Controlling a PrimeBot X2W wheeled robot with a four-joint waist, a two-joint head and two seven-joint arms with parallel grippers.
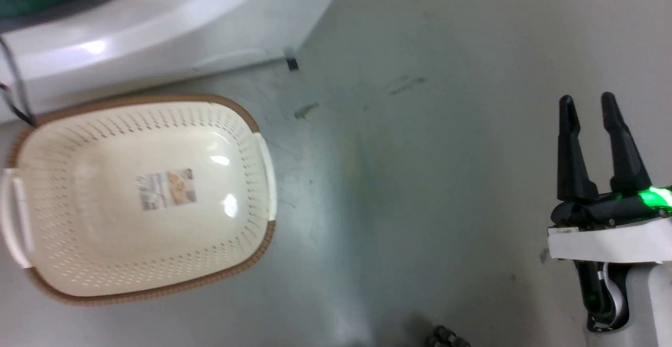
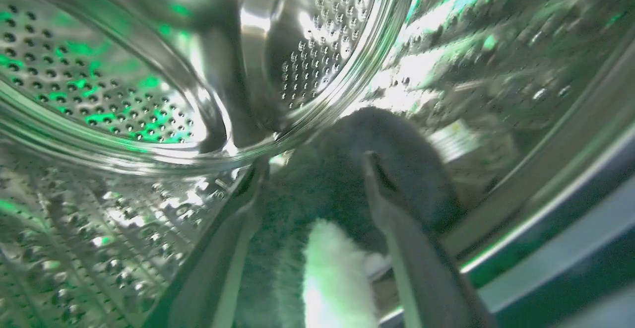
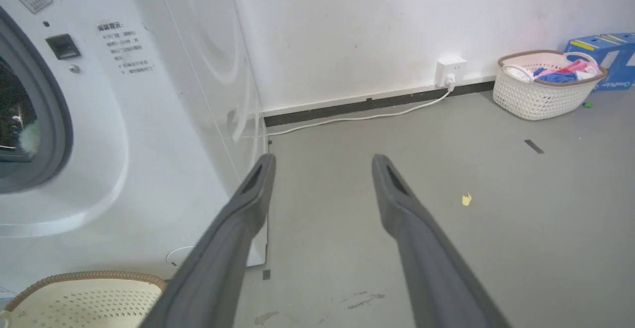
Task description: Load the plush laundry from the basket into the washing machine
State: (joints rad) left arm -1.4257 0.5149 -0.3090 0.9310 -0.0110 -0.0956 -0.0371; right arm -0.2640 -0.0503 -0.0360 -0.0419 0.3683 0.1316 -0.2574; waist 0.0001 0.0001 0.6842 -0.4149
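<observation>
Two long dark fingers of the left gripper (image 2: 315, 162) are standing wide apart inside the shiny perforated steel drum (image 2: 99, 95), not squeezing anything. The plush laundry (image 2: 407, 139), fluffy black fur with a white patch, is lying on the drum's curved wall, right between those fingers and bulging past their tips. The right gripper (image 1: 587, 97) is hanging over the grey floor (image 1: 420, 179), fingers spread too, holding nothing. The basket (image 1: 157, 98), cream perforated plastic with a brown woven-look rim, is sitting on the floor just beside the glossy white washing machine (image 1: 157, 32).
</observation>
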